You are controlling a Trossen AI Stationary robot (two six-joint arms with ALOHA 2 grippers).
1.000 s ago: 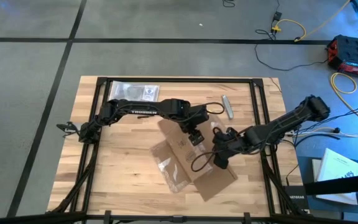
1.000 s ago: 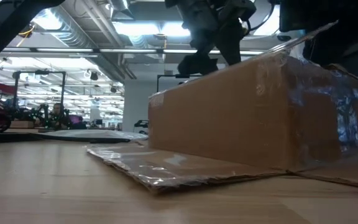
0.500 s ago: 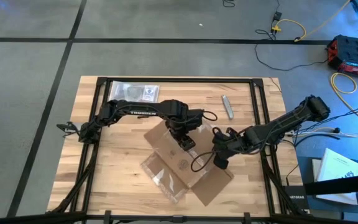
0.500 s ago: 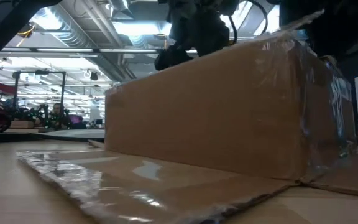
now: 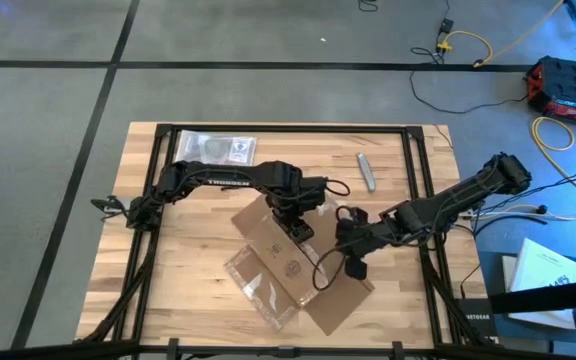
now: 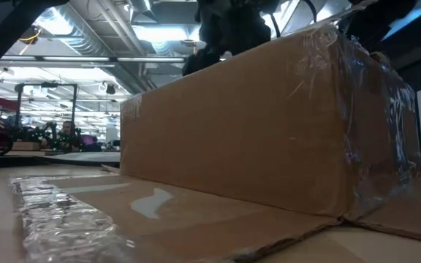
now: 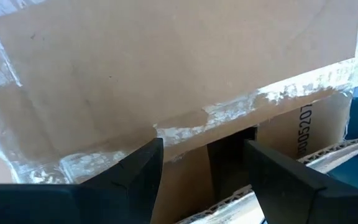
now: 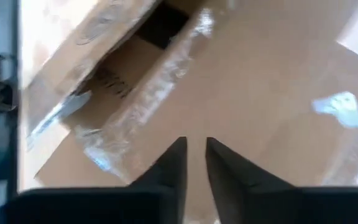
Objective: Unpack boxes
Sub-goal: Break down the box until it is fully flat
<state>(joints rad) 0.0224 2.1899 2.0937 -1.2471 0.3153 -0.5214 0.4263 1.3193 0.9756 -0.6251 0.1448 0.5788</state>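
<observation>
The brown cardboard box [image 5: 288, 262] lies slantwise in the middle of the table, its taped flaps spread flat around it. One tape-covered flap [image 6: 64, 219] lies on the table toward the near edge. My left gripper [image 5: 301, 228] points down over the box's far part, open, its fingers on either side of a taped flap edge [image 7: 229, 112] beside a dark gap into the box. My right gripper [image 5: 353, 262] hovers over the box's right flap [image 8: 266, 81], its fingers drawn together to a thin slit. My left gripper comes at the box's top [image 7: 166, 62] from above, its open fingers [image 7: 145, 171] astride the taped flap edge. The fingertips are close against the cardboard, but I cannot tell whether they touch it. My right gripper [image 8: 193, 146] points down at the flap; nothing shows between its fingers.
A clear plastic bag [image 5: 215, 147] with a card inside lies at the far left of the table. A small grey bar [image 5: 366, 172] lies at the far right. Black frame rails [image 5: 413, 180] run along the table's sides. Bare wood lies to the near left.
The box has slid toward the table's near left and turned a little, coming closer to the low camera, mostly in the first half second. My left gripper has gone toward the table's left edge with it and tipped steeper, then kept still.
</observation>
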